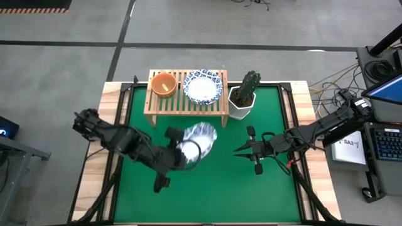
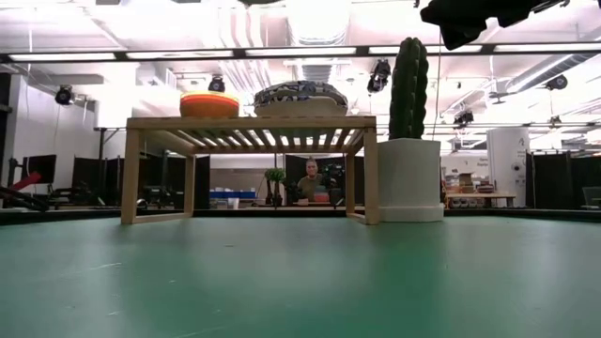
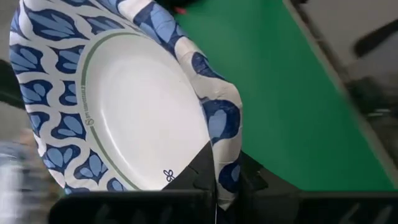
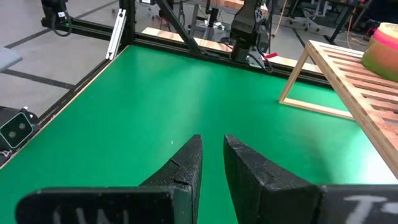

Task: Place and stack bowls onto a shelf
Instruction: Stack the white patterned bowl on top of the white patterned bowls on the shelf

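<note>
My left gripper (image 1: 182, 150) hangs over the middle of the green mat, shut on a white bowl with a blue patterned rim (image 1: 200, 139), near side of the shelf. The light wooden slatted shelf (image 1: 185, 105) stands at the far edge. A small orange bowl (image 1: 163, 83) sits on the left part of its top and another blue-rimmed white bowl (image 1: 203, 88) sits on the right part. My right gripper (image 1: 237, 151) hovers right of centre, fingers pointing left, open by a narrow gap (image 4: 212, 146), holding nothing. My left gripper pinches the bowl's blue patterned rim (image 3: 219, 163) between its two fingers, one finger (image 3: 194, 177) inside the bowl and the other (image 3: 250, 182) outside. The bowl is lifted clear of the mat and tilted, its hollow facing the wrist camera.
A white angular pot with a green cactus (image 1: 244, 97) stands just right of the shelf. The shelf top's right end (image 1: 220, 80) holds a blue-rimmed white bowl. Open green mat (image 1: 213, 194) lies on the near side. Cables and a desk lie beyond the table's right edge.
</note>
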